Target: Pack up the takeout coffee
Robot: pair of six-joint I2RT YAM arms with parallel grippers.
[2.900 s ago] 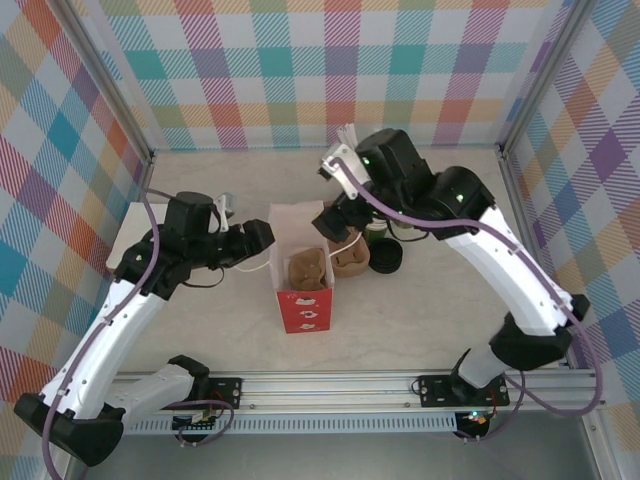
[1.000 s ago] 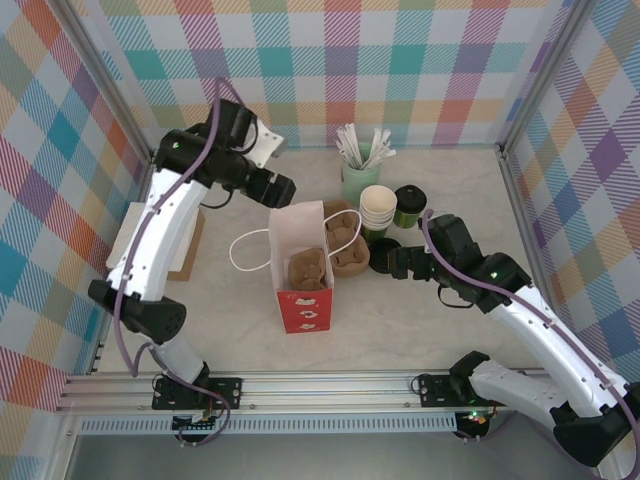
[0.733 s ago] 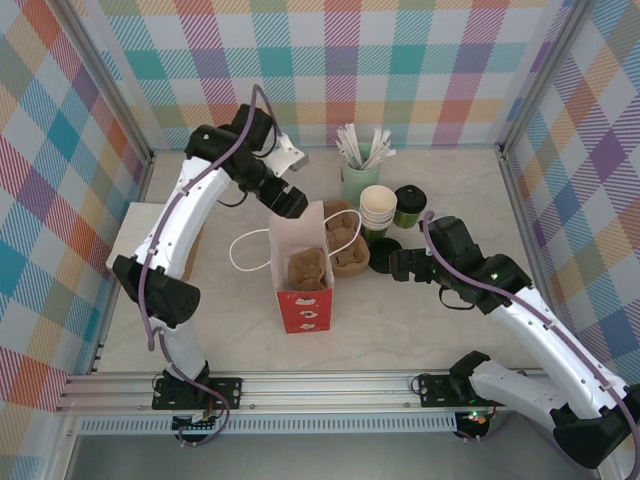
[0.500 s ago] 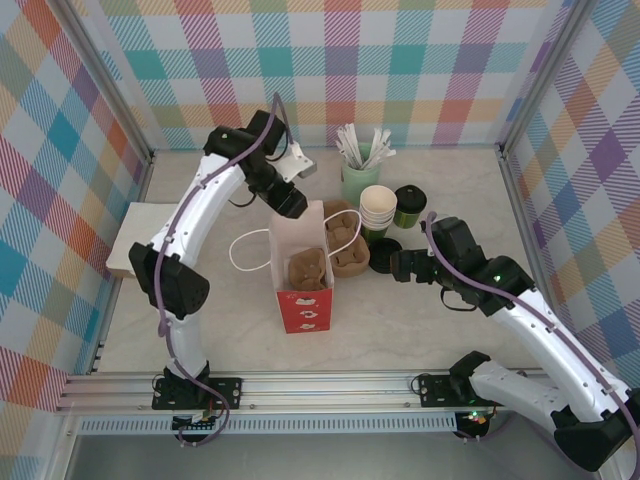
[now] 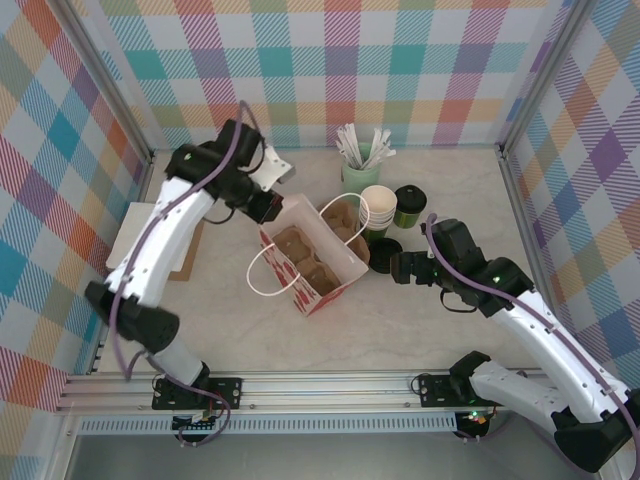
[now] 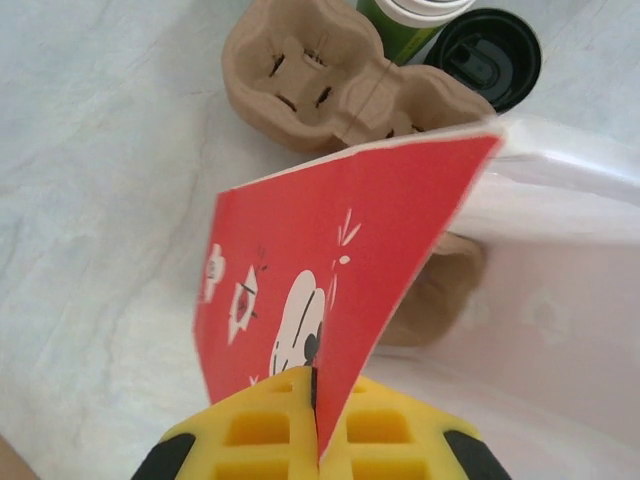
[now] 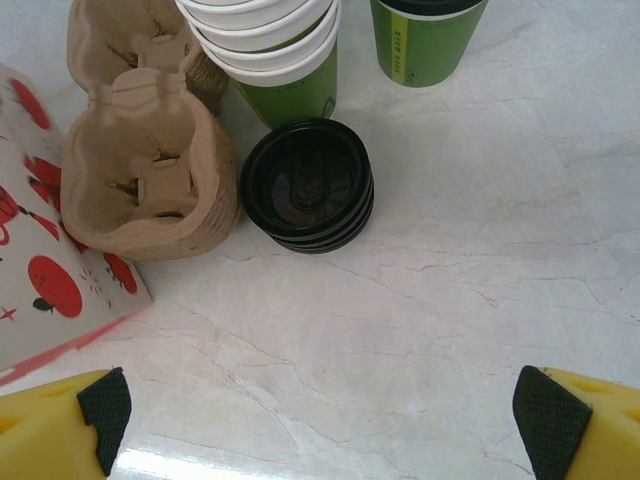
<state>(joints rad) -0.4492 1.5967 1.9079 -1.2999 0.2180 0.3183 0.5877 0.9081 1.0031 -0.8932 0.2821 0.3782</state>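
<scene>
My right jaws are hanging spread wide over the bare surface (image 7: 450,300) at lower right. My left jaws are clenching the rim of the red paper bag (image 5: 318,288), which is leaning mid-frame. The takeout coffee (image 5: 410,205) is standing upright farther back, right of centre, beside the stacked cups (image 5: 378,208).

No words or numbers can be read. The lidded green cup (image 7: 432,45), at the upper right of the right wrist view, bears a pale stripe (image 7: 399,48) with tiny dark print, too small to make out. The red bag panel (image 6: 330,260) carries white drawings, no legible letters.
</scene>
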